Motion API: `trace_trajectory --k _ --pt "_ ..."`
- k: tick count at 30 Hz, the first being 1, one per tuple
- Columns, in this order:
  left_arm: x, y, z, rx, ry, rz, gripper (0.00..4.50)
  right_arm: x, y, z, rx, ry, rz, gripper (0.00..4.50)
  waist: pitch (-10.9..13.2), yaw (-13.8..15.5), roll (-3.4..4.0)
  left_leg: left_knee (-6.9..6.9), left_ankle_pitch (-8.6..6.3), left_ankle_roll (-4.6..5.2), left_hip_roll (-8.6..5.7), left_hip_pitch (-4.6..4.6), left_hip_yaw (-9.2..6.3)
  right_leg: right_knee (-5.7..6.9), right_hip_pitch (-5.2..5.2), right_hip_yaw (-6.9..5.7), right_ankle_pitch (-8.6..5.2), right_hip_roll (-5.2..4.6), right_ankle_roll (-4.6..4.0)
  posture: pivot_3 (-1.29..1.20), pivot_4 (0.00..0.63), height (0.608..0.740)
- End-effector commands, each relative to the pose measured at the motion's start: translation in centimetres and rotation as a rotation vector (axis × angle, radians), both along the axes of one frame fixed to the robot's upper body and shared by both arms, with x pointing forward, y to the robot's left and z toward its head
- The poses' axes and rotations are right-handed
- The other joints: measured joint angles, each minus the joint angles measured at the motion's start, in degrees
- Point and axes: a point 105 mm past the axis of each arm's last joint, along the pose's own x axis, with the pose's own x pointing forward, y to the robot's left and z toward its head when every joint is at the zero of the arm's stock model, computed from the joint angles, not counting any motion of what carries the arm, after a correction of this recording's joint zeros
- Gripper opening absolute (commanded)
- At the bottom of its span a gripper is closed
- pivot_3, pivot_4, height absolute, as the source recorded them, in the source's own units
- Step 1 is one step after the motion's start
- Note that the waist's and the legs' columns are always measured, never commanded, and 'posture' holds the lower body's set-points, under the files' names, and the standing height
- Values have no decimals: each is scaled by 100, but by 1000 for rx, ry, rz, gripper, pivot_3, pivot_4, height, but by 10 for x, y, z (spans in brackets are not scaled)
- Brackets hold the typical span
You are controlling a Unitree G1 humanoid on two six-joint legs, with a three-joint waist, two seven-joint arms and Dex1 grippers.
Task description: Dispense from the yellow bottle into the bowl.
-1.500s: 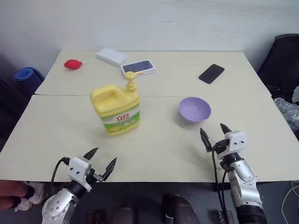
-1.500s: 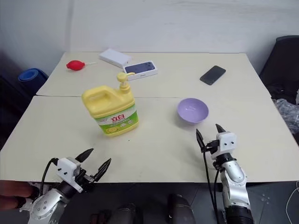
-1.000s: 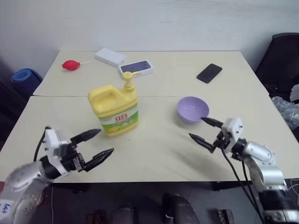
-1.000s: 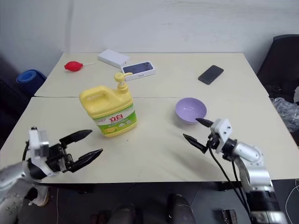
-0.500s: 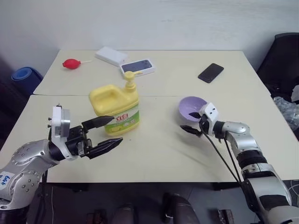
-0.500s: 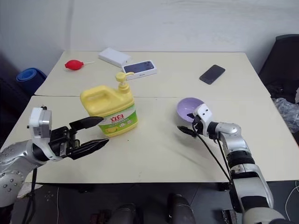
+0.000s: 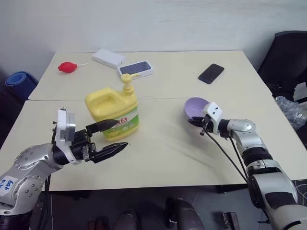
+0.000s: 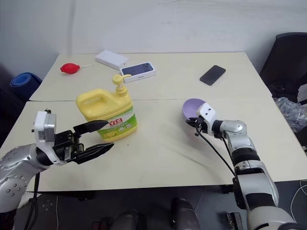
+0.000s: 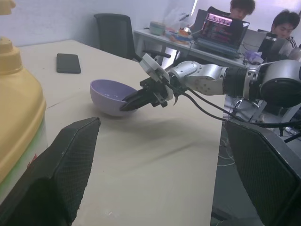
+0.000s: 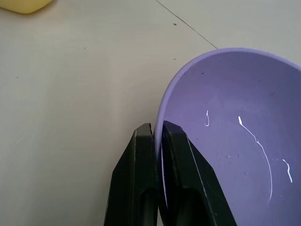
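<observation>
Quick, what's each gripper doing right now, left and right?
Left gripper: open, holding nothing.
Right gripper: closed on the rim of the small lavender plastic bowl.

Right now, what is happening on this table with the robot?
The robot is setting up to pump soap into a bowl. Its right gripper is shut on the near rim of the purple bowl, one finger inside and one outside. Its left gripper is open, just in front of the yellow bottle, not touching it. The pump has not been pressed yet.
</observation>
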Motion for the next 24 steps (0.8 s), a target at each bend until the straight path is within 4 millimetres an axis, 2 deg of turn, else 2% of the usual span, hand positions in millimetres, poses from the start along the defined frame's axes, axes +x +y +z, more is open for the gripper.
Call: trace_trajectory --k 1,3,5,6,7,9,13,16,21,22,24 --pt "-9 1 27 -48 -49 -40 4500 -11 18 24 37 -52 167 24 0 -3 0 0 0 0 0 0 0 0 0 1 0 -2 0 0 150 740" --pt "-10 6 47 -70 -67 -56 4500 -24 35 43 9 -84 312 24 6 4 3 0 0 0 3 0 -1 -1 0 3 0 -7 0 0 150 740" --pt "-9 9 61 -68 -87 -59 4500 -31 46 59 -29 -110 381 24 11 5 5 2 1 -1 5 -3 -6 1 -2 2 0 -9 0 0 150 740" --pt "-3 12 74 -74 -118 -45 4500 -36 56 69 -78 -129 438 24 11 7 6 2 1 -2 3 -1 -6 2 -1 1 0 -10 0 0 150 740" --pt "7 17 90 -86 -160 -4 4312 -42 67 79 -138 -141 504 5 17 11 11 1 1 -2 1 0 -7 2 -1 2 0 -12 0 0 150 740" --pt "22 25 108 -59 -211 35 3895 -54 84 92 -247 -172 618 0 25 30 12 10 2 -4 -10 -8 -17 9 -2 -10 0 1 0 0 150 740" --pt "49 28 118 23 -267 62 2684 -50 101 105 -359 -207 644 0 24 18 13 -1 4 -6 -16 -1 -14 8 0 -19 0 17 0 0 150 740" --pt "65 22 125 62 -298 53 1772 -41 109 118 -421 -242 633 0 25 27 11 0 4 -7 -23 -16 -17 0 -4 -41 0 22 0 0 150 740" --pt "90 8 125 86 -305 45 246 -33 120 131 -491 -275 638 0 27 6 9 5 4 -6 -26 -26 -8 1 -15 -59 1 29 1 0 150 740" --pt "94 5 124 88 -307 48 33 -31 121 133 -505 -284 637 0 27 5 9 5 4 -6 -27 -26 -4 2 -15 -59 1 30 1 0 150 740" --pt "101 -4 122 91 -307 43 33 -29 121 135 -527 -288 642 0 27 4 9 6 4 -7 -26 -24 -3 5 -15 -58 1 30 1 0 150 740"
